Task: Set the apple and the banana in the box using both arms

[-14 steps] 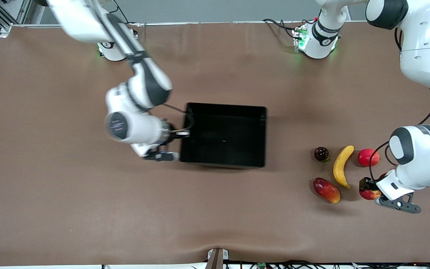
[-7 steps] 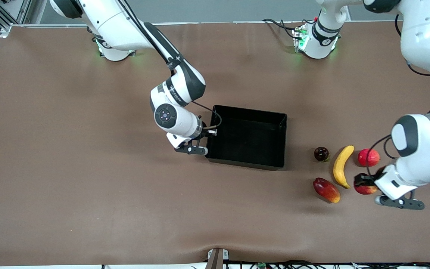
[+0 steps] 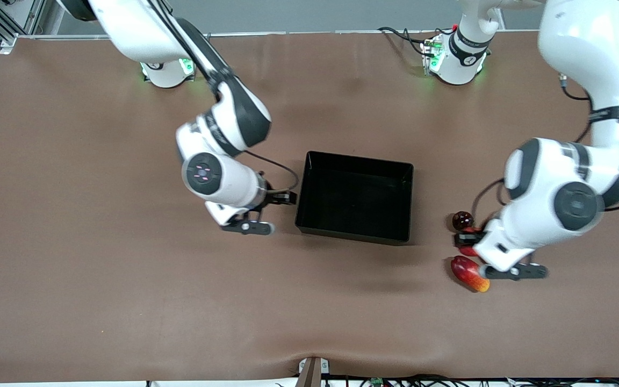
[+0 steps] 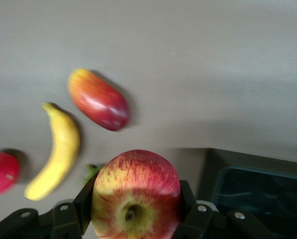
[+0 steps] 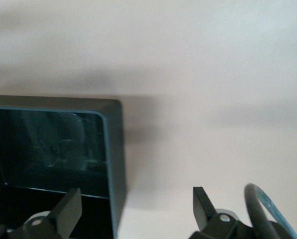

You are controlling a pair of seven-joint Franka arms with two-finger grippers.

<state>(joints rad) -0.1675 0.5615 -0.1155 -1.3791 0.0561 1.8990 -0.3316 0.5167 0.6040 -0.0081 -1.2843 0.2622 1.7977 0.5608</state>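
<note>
Right gripper [image 3: 280, 198] just let go of the box [image 3: 353, 196], jaws wide, backed off at its 9 o'clock. Left gripper [image 4: 136, 217] has lifted the apple [image 4: 136, 193], clamped, over the banana [image 4: 56, 152] row at the box's 3 o'clock. Drop-off next.

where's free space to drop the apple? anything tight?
The box floor is bare, nothing in it. Bare table lies between the box and the mango. Crowded: the fruit cluster at the left arm's end, where the left gripper holds the apple above the banana and mango. The open right gripper sits beside the box's wall.
</note>
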